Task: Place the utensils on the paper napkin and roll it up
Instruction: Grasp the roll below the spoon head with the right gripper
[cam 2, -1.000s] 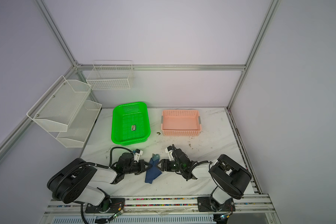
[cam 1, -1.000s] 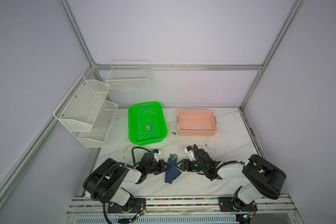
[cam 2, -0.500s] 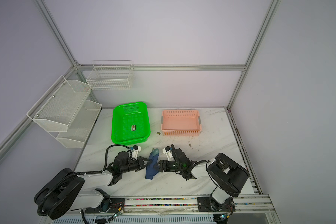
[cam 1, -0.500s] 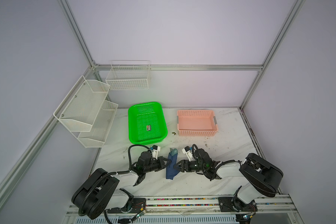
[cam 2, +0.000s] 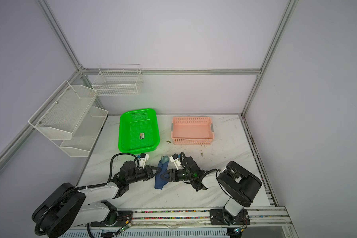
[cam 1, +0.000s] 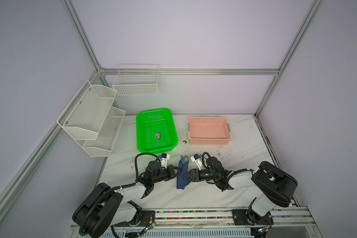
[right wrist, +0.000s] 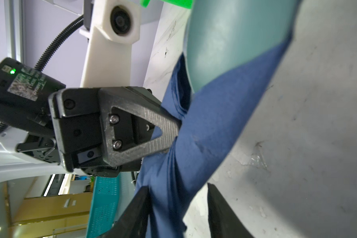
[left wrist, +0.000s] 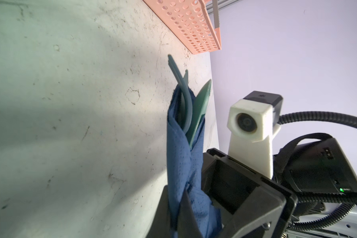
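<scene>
Two arms lie low on the table (cam 1: 241,185), tips meeting at its near middle. Over the last second the left arm has risen and stretched forward, and the napkin (cam 1: 181,184) has moved up with it — it is already wrapped round the utensils (cam 1: 185,159), with fork tines and spoon bowl poking out the far end. The left pincer (right wrist: 171,131) stays pressed together on the roll's side. The right pincer (right wrist: 174,197) has narrowed, yet its jaws stand spread astride the roll, not clamping. Placing looks done; I judge this a regrasp to tighten the roll — nearly finished.
</scene>
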Available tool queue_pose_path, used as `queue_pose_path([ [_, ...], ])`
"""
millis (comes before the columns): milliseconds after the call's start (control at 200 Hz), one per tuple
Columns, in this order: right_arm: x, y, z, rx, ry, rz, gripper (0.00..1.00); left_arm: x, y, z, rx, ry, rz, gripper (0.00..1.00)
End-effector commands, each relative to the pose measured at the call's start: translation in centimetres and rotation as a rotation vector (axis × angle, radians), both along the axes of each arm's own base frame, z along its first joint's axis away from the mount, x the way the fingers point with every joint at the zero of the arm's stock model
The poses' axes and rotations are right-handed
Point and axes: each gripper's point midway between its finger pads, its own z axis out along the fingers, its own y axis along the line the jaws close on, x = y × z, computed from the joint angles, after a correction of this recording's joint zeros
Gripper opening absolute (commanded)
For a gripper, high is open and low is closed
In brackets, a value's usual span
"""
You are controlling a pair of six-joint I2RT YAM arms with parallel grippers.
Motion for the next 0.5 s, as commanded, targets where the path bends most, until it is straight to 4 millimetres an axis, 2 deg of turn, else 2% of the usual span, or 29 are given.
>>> queue_pose_path([
  [0, 0.3, 0.6, 1.9, 0.065, -0.036, 0.009, 0.27, -0.5, 0.1, 0.4, -0.022, -0.015, -0.001, 0.05],
  [90, 0.3, 0.6, 2.3, 0.077, -0.041, 0.005, 0.18, -0.5, 0.1, 0.6, -0.028, -0.017, 0.002, 0.06],
  [160, 0.3, 0.6, 2.7, 0.084, -0.047, 0.004, 0.16, -0.6, 0.2, 0.7, -0.035, -0.021, 0.003, 0.08],
  [370, 0.3, 0.5, 3.5, 0.083, -0.066, 0.011, 0.12, -0.9, 0.2, 2.2, -0.093, -0.062, 0.004, 0.38],
  [495, 0.2, 0.6, 3.9, 0.09, -0.074, 0.014, 0.12, -1.0, 0.2, 3.0, -0.117, -0.085, 0.003, 0.41],
])
